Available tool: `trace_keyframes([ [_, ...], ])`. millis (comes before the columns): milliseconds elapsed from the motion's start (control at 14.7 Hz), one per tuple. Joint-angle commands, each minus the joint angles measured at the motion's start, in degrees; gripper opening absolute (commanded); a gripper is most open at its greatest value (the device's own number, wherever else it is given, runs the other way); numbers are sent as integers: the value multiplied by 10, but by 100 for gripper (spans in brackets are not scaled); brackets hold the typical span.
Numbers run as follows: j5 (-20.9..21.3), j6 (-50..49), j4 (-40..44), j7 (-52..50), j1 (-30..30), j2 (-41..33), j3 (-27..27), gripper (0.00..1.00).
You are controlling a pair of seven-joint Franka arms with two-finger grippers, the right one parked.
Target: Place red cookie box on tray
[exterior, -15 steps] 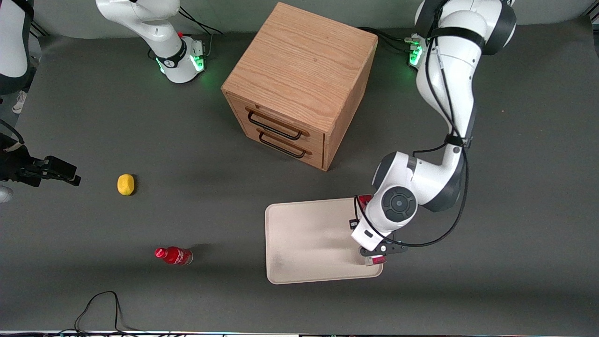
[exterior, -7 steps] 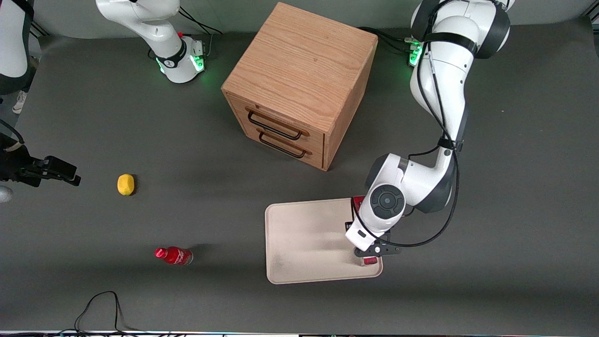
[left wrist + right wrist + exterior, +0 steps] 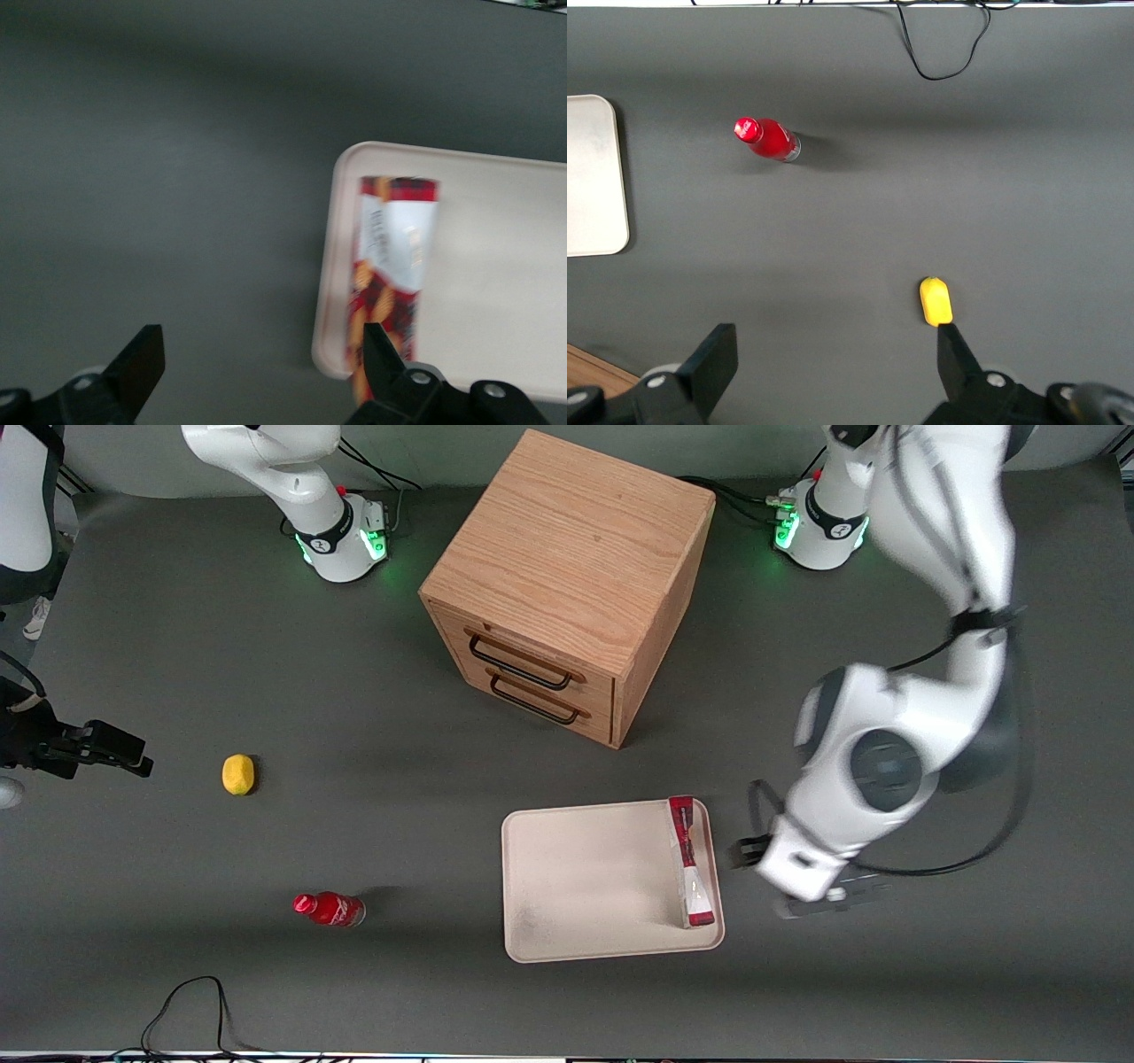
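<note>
The red cookie box (image 3: 690, 861) is seen lying flat inside the tray (image 3: 585, 886), along the rim at the working arm's end, in the lower right-centre of the front view; its white patch is turned toward the camera-near end. No brand name or lettering can be read on the box: only a red pattern with golden cookie shapes and a pale panel is made out in the left wrist view (image 3: 390, 274), where the tray (image 3: 496, 292) rim is shown rounding a corner next to it. The gripper (image 3: 828, 899) is found over bare table beside the tray, nearer the working arm's end, and nothing is held; in the left wrist view the jaws are shown spread wide apart, with grey table between the fingertips (image 3: 142, 359). A small red bottle (image 3: 330, 909), a yellow fruit (image 3: 237, 773) and a wooden cabinet (image 3: 567, 584) with two black-handled drawers are shown only outside the left wrist view; the bottle's label cannot be read.
</note>
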Motion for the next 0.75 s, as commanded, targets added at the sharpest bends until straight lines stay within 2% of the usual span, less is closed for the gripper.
trace_keyframes([
  [0,-2,-87,-76,100,57,-124,-5,100],
  [136,-4,-131,-118,151,98,-189,-5,100],
  [341,-1,-132,-197,195,133,-286,-4,100],
  [682,7,-136,-233,200,148,-340,-5,100],
])
